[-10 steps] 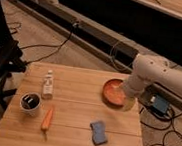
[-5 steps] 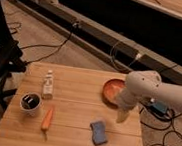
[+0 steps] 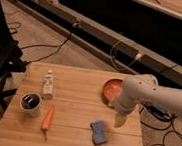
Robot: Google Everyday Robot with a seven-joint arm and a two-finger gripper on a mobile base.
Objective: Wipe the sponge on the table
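1. Camera view, gripper (image 3: 119,122): at the tip of the white arm (image 3: 147,92), pointing down over the table (image 3: 81,99). We record the fingers apart, with nothing between them.
2. Sponge (image 3: 99,132): flat on the table, just beside the gripper, on its carrot side and nearer the front edge. It is apart from the gripper and not held.
3. Bowl (image 3: 110,88): near, behind the gripper, partly hidden by the arm.
4. Carrot (image 3: 47,119), cup (image 3: 30,104), bottle (image 3: 47,84): well apart from the gripper, across the table beyond the sponge.
5. Progress: we see no wiping mark or wet trace. The scene fits a gripper coming for the sponge, not one that has just let it go after a wipe.
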